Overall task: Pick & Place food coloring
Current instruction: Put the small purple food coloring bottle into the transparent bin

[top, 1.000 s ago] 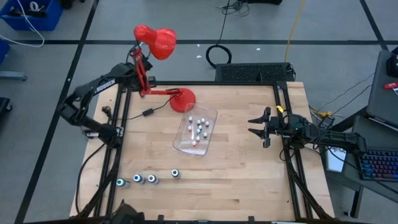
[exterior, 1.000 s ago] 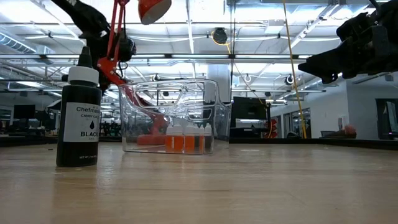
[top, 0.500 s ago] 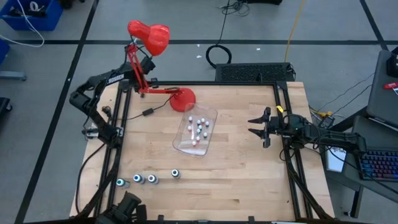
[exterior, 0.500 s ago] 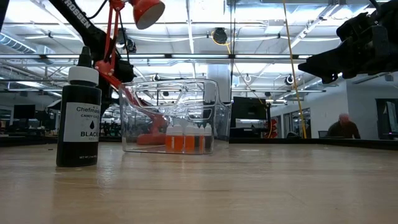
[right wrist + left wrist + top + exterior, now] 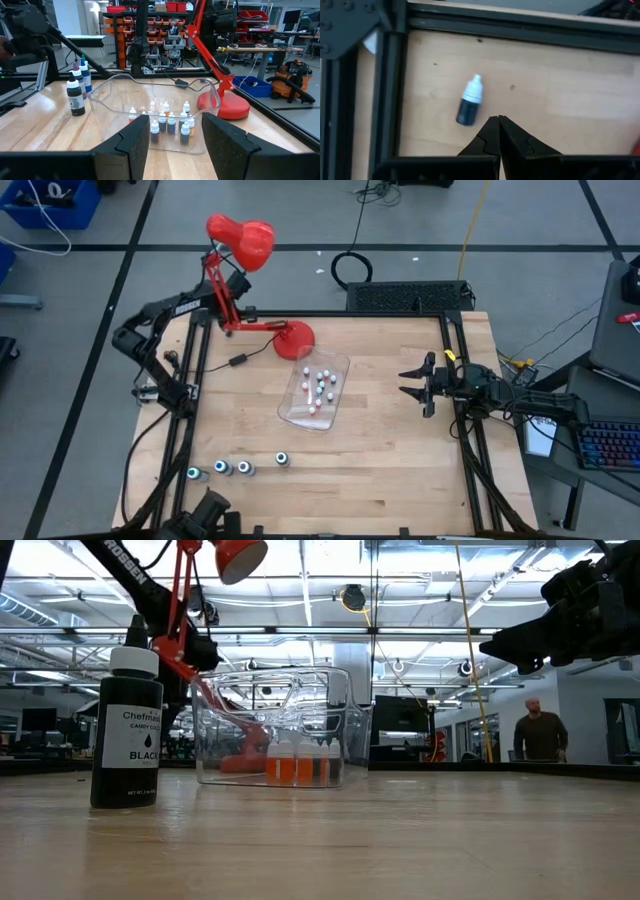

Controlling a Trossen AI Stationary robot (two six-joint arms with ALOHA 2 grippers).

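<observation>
A small dark food coloring bottle [image 5: 469, 105] with a white top lies on its side by the table's far left corner. My left gripper [image 5: 498, 119] is shut, points down and hovers just beside that bottle; in the high view my left gripper [image 5: 240, 308] hides it. A clear tub [image 5: 290, 412] at mid-table holds several tiny white-topped bottles [image 5: 322, 385], standing upright [image 5: 167, 122]. Several larger dark bottles [image 5: 232, 468] stand at the near left; one black one [image 5: 127, 730] is close in the low view. My right gripper [image 5: 415, 380] waits open and level at the table's right side.
A red desk lamp stands with its base [image 5: 294, 340] at the table's far side and its head [image 5: 243, 240] beyond the far edge. Its red arm [image 5: 222, 295] crosses right by my left wrist. A black frame rail [image 5: 390, 90] runs beside the lying bottle.
My left arm has sunk over the table's far left corner, its gripper staying shut, then held still. The lamp's head has shifted a little toward the left. The right arm has not moved.
</observation>
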